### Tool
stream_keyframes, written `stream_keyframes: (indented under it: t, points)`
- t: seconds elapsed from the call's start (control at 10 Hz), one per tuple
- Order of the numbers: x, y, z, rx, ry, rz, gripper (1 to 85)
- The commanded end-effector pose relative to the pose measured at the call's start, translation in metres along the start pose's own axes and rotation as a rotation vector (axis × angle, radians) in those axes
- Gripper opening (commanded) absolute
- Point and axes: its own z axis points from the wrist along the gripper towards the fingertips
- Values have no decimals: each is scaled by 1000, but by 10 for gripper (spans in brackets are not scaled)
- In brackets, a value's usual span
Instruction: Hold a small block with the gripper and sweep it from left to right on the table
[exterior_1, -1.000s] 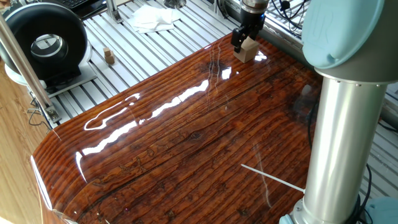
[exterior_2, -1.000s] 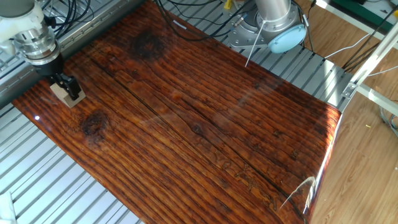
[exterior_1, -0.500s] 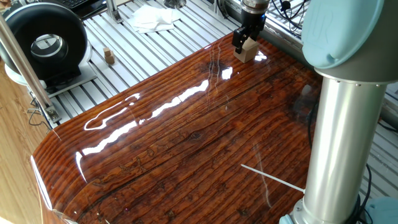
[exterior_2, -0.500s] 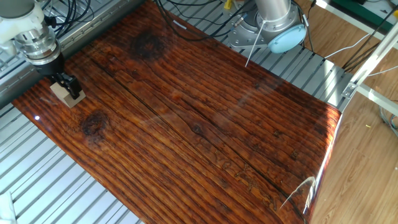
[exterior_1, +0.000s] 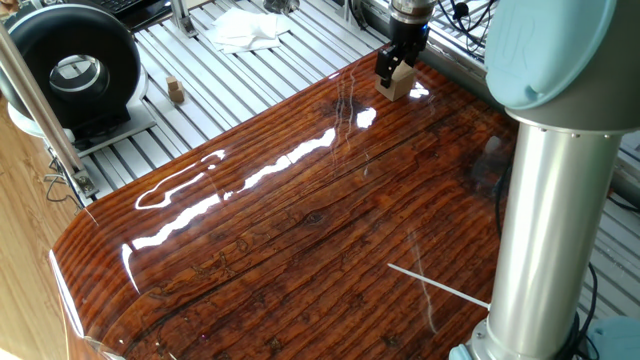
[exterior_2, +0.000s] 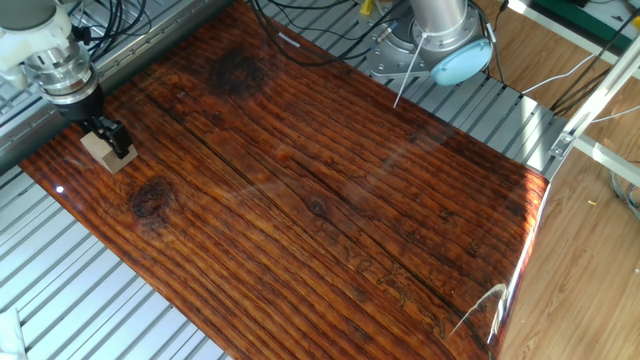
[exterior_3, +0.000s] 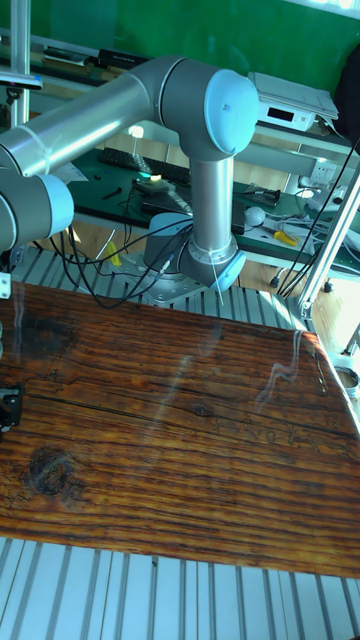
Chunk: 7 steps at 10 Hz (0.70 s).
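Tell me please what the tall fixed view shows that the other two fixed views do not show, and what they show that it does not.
Only the tall fixed view shows the green wall. Only the two fixed views show the small block with the gripper closed on it at the board's corner; one also shows a black round device. All share the table.

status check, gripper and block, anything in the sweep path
Gripper shut on block. Block sits on the table near one corner. No obstacle visible on the board.
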Motion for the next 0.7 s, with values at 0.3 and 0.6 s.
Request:
stream_keyframes:
  t: [0.3,0.6]
  points:
    - [0,1,0,-9,-3,6,733]
    - [-1,1,1,-8,1,5,733]
